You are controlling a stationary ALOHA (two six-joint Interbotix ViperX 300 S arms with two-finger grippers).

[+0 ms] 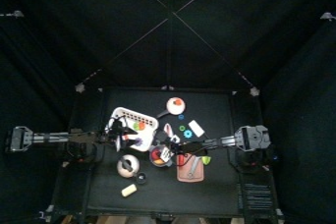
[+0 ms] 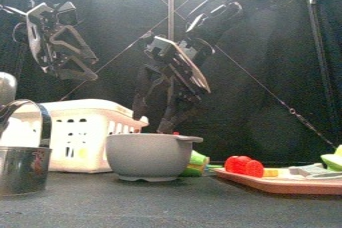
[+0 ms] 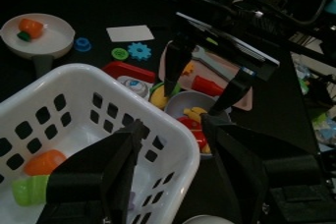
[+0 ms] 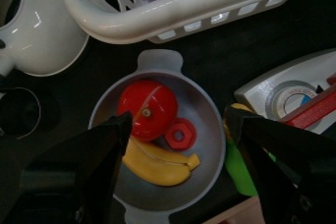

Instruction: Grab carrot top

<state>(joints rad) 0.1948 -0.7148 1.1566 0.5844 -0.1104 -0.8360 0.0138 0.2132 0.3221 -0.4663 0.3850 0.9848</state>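
The carrot (image 4: 180,135) is a small orange piece with a green top. It lies in the pan at the back. The grey bowl (image 4: 151,66) holds a red round piece (image 4: 145,109) and a yellow banana (image 4: 157,161). My right gripper (image 4: 178,120) is open and hangs just above the bowl, one jaw on each side of the food in it. In the front view it (image 2: 174,97) reaches down over the bowl (image 2: 151,157). My left gripper (image 3: 174,135) is open and empty over the white rack (image 3: 79,100).
The white rack (image 1: 132,122) stands next to the bowl and holds an orange piece (image 3: 46,161). A salmon-pink board (image 2: 287,181) with food pieces lies to the right. A metal cup (image 2: 20,162) stands front left. The pan (image 1: 175,105) sits at the back.
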